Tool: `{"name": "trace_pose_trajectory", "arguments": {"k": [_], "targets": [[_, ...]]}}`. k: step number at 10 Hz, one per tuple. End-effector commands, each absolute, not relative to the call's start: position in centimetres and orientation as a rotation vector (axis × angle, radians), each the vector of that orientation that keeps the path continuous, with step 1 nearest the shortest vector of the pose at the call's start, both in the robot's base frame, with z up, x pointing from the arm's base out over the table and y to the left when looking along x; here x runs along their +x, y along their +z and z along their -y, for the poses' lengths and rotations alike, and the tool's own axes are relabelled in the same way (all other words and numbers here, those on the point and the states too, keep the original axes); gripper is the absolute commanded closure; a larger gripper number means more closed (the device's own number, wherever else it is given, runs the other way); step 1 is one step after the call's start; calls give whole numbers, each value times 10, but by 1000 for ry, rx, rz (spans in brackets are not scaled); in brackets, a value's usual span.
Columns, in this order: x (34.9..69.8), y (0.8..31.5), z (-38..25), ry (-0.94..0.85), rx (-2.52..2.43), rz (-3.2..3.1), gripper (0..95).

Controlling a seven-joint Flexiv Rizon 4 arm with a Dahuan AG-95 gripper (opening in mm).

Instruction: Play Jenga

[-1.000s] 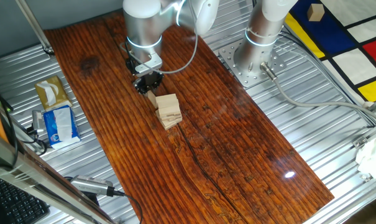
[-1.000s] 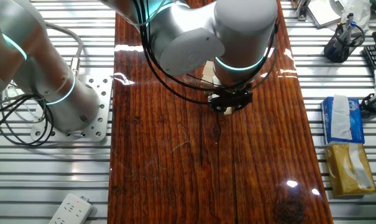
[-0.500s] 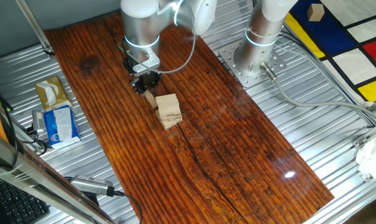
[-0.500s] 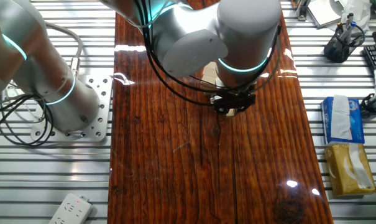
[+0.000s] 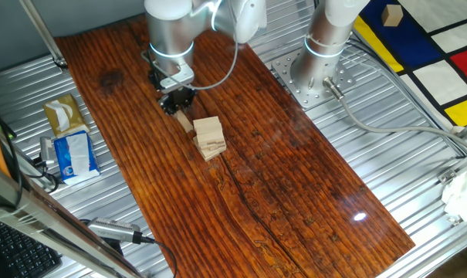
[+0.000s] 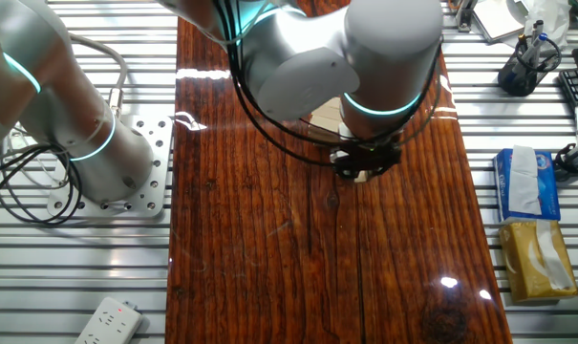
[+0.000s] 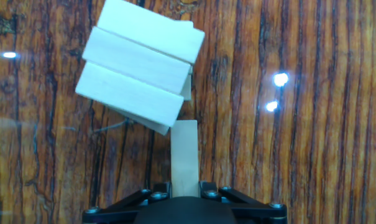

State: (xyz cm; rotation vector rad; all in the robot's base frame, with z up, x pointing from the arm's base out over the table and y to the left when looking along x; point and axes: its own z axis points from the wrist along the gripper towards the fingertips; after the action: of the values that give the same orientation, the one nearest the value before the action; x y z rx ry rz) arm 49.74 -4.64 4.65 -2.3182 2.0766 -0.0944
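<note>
The Jenga tower (image 5: 209,138) of pale tan blocks stands mid-table and fills the upper left of the hand view (image 7: 141,67), turned at an angle. One thin loose block (image 7: 184,157) is clear of the tower, in my hand. My gripper (image 7: 184,188) is shut on the near end of this block, a finger on each side. From one fixed view the gripper (image 5: 177,103) hovers just up-left of the tower, with the block (image 5: 186,123) between them. In the other fixed view the arm hides most of the tower, and the gripper (image 6: 365,167) is low over the table.
A blue-and-white tissue packet (image 5: 72,154) and a tan tissue box (image 5: 63,114) lie off the table's left edge. The arm's base plate (image 5: 314,77) sits to the right of the wood. A lone wooden cube (image 5: 390,15) lies far back right.
My gripper has drawn back from the tower, up and left in one fixed view, and the thin block has come away with it. The tower has stayed put.
</note>
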Motion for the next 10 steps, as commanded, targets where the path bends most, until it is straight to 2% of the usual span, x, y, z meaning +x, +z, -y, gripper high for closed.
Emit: {"name": "trace_pose_trajectory", "arguments": {"k": [1, 10], "targets": [[502, 49, 50, -89, -2319, -2073, 950], [513, 79, 67, -70, -2056, -2334, 950]]}}
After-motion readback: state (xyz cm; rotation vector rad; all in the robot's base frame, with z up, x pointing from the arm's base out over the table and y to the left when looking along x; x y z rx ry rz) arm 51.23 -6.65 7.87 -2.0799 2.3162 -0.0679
